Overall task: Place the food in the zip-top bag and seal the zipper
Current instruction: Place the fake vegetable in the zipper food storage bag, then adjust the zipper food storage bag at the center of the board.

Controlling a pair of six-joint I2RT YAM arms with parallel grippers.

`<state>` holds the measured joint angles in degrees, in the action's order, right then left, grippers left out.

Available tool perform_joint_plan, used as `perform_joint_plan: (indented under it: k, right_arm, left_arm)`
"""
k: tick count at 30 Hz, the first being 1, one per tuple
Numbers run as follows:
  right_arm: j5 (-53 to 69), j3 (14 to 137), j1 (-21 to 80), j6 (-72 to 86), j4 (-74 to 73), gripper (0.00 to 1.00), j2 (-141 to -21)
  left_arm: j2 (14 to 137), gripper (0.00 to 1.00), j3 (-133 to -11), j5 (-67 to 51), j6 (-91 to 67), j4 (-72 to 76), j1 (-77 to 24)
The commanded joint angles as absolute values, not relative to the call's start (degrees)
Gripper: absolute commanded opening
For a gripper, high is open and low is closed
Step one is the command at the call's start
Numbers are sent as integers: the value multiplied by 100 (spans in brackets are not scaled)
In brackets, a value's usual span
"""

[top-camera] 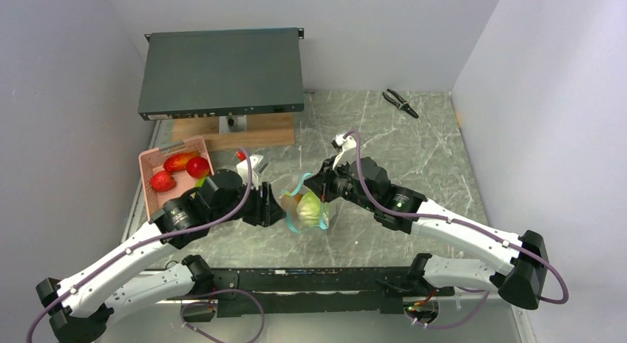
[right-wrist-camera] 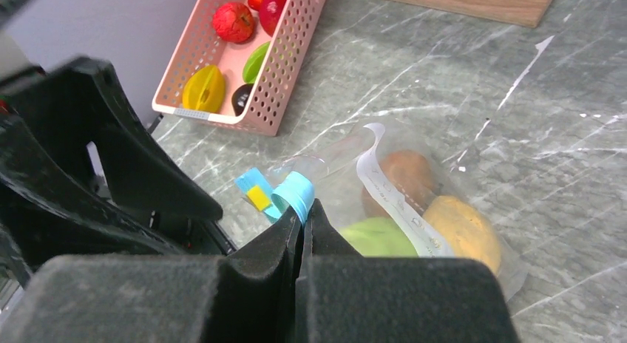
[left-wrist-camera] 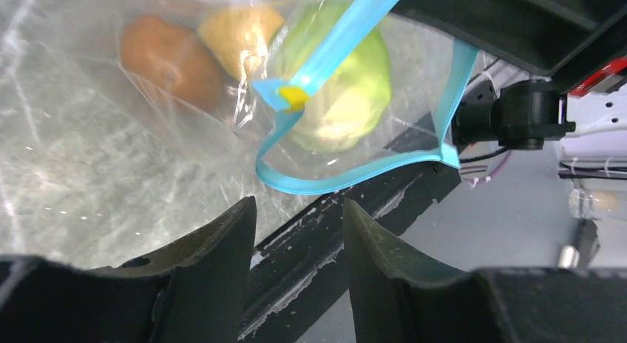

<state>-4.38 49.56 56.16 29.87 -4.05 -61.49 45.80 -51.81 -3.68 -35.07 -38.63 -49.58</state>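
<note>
The clear zip-top bag [top-camera: 307, 210] lies at the table's middle between both grippers. Inside it are a round green food [left-wrist-camera: 347, 99], a yellow one [left-wrist-camera: 240, 29] and an orange-brown one [left-wrist-camera: 170, 58]. The teal zipper [left-wrist-camera: 347, 177] curls open, with a yellow slider tab [left-wrist-camera: 293, 97]. My right gripper [right-wrist-camera: 303, 206] is shut on the zipper strip [right-wrist-camera: 296, 191] at the bag's mouth. My left gripper [left-wrist-camera: 299, 202] is open and empty, just short of the bag's mouth. More food, red [top-camera: 177, 163], yellow [right-wrist-camera: 203, 88], green and dark purple, lies in the pink basket [right-wrist-camera: 281, 84].
The pink basket [top-camera: 151, 202] stands at the left wall beside my left arm. A dark grey flat box [top-camera: 222, 69] on a wooden board sits at the back. Black pliers [top-camera: 400, 103] lie at the back right. Walls close both sides.
</note>
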Motion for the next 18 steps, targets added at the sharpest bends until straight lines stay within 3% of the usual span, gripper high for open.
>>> perform_joint_plan:
  k: [1,11,18]
  right_arm:
    - [-837,5297,5628,3147,-301,0,-6089]
    - [-816,5297,5627,3212,-215,0,-6126]
    - [-765,5230,5619,3204,-177,0,-6092]
  left_arm:
    - [4258,50,-4625,-773,-4269,-2918,-4958]
    - [3813,54,-3548,-281,-5568,-1959,-4957]
    - [4127,51,-3462,-68,-5544,-1669,-4957]
